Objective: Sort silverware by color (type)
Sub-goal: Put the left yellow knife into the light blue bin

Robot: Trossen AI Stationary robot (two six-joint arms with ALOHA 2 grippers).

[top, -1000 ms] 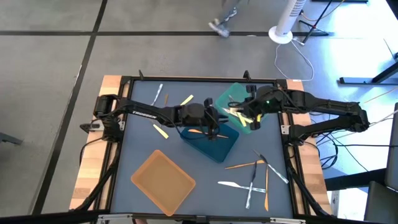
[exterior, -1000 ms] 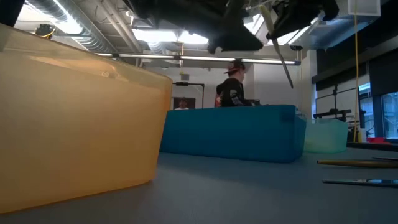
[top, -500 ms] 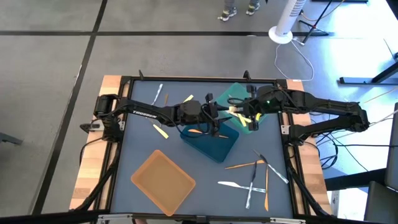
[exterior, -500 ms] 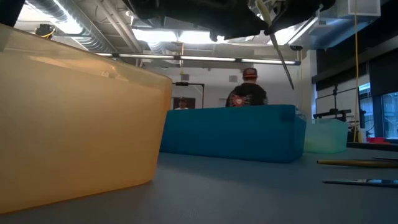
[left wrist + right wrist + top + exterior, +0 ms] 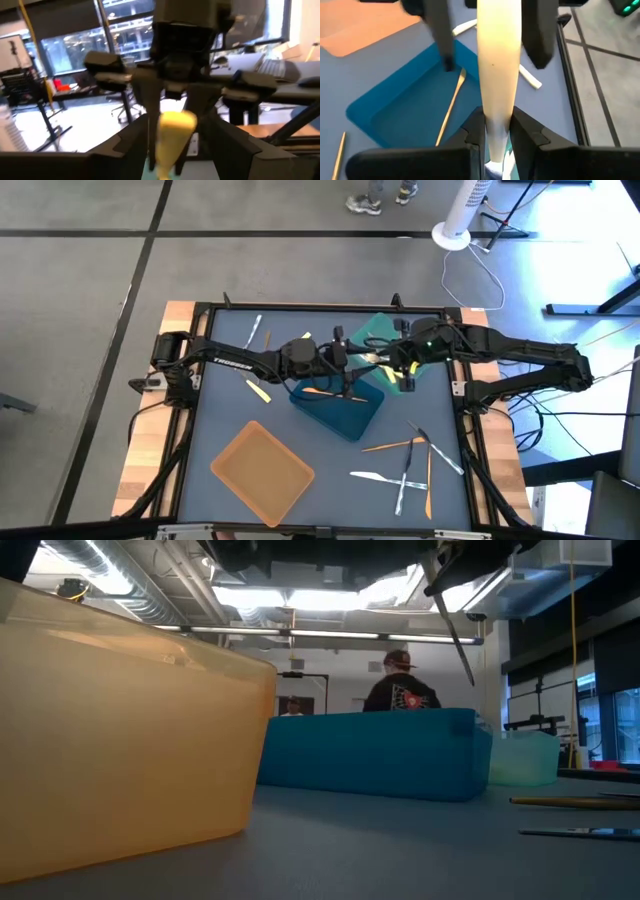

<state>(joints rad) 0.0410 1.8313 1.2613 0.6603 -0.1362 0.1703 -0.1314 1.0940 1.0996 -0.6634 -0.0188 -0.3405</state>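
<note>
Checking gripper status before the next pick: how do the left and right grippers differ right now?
The left gripper is open and empty above the blue tray; the right gripper is shut on a yellow utensil near the teal tray. Both hang close together, facing each other mid-table.

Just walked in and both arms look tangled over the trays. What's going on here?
The robot is sorting plastic cutlery into trays. The right gripper holds a yellow utensil above the teal tray, facing the left gripper, whose jaws stand open over the blue tray. An orange utensil lies in the blue tray. The orange tray holds nothing, and more cutlery waits on the table.
</note>
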